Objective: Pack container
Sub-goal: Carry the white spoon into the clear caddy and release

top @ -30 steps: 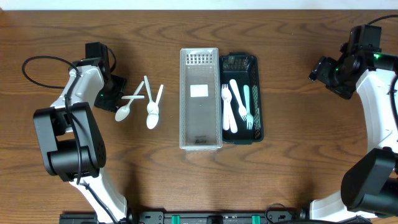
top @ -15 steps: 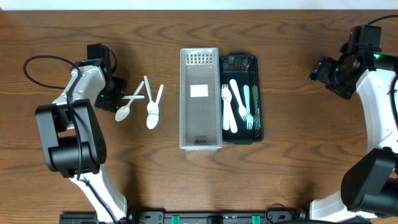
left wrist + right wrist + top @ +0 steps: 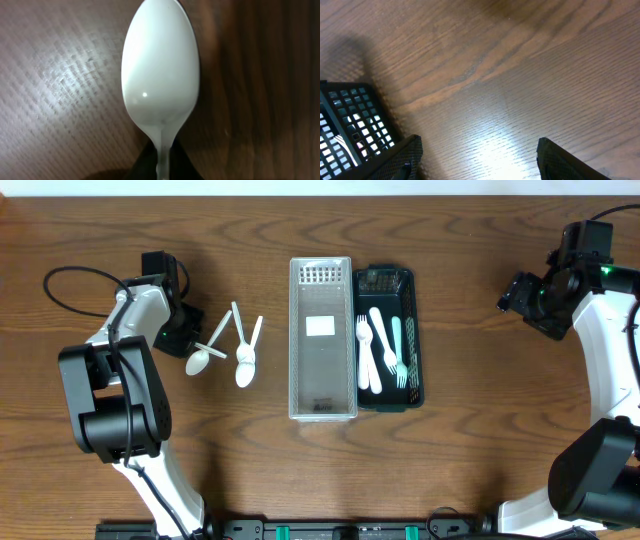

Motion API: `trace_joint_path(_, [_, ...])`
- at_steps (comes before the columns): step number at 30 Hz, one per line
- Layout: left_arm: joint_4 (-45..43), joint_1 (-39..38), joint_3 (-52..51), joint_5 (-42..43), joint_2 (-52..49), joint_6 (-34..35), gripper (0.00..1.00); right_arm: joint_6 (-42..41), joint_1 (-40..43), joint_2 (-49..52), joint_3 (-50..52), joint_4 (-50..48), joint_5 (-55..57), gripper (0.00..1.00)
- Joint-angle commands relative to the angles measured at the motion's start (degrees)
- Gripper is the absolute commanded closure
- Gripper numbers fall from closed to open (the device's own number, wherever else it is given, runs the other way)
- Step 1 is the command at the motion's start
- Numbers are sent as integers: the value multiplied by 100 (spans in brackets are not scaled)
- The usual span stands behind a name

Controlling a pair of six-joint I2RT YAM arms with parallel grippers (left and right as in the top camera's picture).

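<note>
Left wrist shows glossy white spoon [image 3: 160, 75] clamped by left gripper [image 3: 162, 161]; right gripper [image 3: 477, 152] apart.

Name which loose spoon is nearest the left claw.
The leftmost spoon: its bowl lies right beside the left claw. The other two spoons lie farther right.
</note>
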State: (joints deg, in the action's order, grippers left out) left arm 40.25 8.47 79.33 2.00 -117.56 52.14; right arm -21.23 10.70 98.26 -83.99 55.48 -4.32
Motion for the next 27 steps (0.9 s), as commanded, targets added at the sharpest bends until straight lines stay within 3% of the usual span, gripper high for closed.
trace_joint_path(1, [120, 11, 245, 35, 354, -1110, 94, 24, 15, -11, -33, 4, -22, 24])
trace_joint_path(8, [765, -407, 911, 59, 1532, -2033, 94, 26, -46, -11, -33, 4, -24, 24])
trace_joint_path(14, [1010, -1768, 984, 98, 2459, -2940, 94, 26, -63, -11, -33, -17, -22, 23])
trace_joint_path(19, [1043, -3215, 949, -127, 2321, -3220, 94, 15, -63, -11, -33, -61, -22, 23])
trace_joint_path(27, [1049, -4037, 772, -306, 1434, -3156, 94, 7, -63, -11, -33, -59, -22, 23])
